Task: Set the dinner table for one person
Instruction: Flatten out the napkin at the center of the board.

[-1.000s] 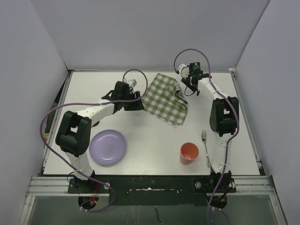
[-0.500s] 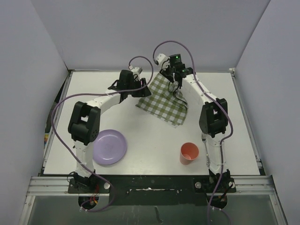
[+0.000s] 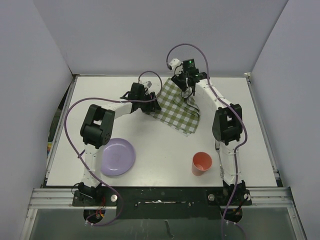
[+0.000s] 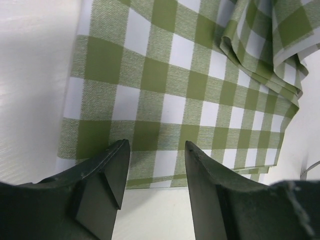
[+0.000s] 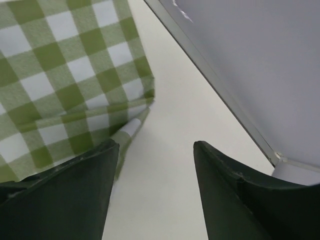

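White dinner table (image 3: 150,145) with purple plate (image 3: 118,156), orange cup (image 3: 201,163), fork (image 3: 219,157), checked cloth (image 3: 175,106)

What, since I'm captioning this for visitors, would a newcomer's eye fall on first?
The green-and-white checked cloth, rumpled on one side, at the far middle of the white table, both arms bent in over it. The left claw is open at its edge, the right claw open by a folded corner. Nearer: a purple plate left, an orange cup and fork right.
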`<state>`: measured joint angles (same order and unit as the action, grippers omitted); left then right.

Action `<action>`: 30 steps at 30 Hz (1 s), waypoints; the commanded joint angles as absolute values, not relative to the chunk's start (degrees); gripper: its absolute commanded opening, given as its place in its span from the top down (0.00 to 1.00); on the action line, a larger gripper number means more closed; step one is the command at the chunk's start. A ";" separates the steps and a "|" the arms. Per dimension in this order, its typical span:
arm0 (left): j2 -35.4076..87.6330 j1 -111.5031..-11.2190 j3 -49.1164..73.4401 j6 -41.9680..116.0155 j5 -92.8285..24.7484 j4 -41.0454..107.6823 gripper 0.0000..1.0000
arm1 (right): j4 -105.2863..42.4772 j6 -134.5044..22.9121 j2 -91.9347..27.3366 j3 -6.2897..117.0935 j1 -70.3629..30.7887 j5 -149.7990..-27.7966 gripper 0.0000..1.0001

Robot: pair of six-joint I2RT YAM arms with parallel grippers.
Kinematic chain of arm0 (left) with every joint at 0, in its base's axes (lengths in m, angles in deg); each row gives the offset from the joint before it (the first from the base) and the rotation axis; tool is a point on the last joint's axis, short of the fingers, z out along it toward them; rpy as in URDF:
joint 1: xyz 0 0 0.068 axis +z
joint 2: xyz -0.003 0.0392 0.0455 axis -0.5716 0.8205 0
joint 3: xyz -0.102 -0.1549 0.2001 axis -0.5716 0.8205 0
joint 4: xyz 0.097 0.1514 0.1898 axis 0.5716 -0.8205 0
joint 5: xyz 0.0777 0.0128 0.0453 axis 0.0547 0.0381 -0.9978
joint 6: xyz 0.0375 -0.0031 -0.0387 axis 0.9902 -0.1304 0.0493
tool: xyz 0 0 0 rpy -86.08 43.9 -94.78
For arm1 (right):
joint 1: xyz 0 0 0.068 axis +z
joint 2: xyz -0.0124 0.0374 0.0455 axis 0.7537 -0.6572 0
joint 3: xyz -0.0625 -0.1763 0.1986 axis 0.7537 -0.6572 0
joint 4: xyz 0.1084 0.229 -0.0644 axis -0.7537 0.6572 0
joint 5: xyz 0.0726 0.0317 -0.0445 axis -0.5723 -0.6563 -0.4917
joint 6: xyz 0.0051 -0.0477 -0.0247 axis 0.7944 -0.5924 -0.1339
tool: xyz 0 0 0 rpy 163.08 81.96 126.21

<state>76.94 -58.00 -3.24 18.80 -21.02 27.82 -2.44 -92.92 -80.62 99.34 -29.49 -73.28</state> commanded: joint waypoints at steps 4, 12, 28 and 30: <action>77.79 -56.93 -2.27 19.16 -24.09 26.17 0.53 | 0.46 -85.46 -89.84 110.84 -25.56 -76.96 0.33; 77.39 -56.57 -1.31 19.22 -23.35 26.09 0.53 | -0.81 -83.64 -95.84 112.35 -23.56 -77.07 0.32; 76.14 -56.57 -1.53 19.09 -23.33 25.62 0.54 | 0.39 -91.87 -83.12 93.51 -33.36 -75.45 0.38; 75.88 -56.49 -1.54 19.60 -23.52 25.47 0.54 | 0.47 -92.95 -80.62 90.95 -35.40 -75.15 0.38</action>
<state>76.92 -57.28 -2.39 17.77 -21.68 27.64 -1.52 -89.59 -87.77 94.20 -30.48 -77.67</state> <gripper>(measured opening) 0.464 0.623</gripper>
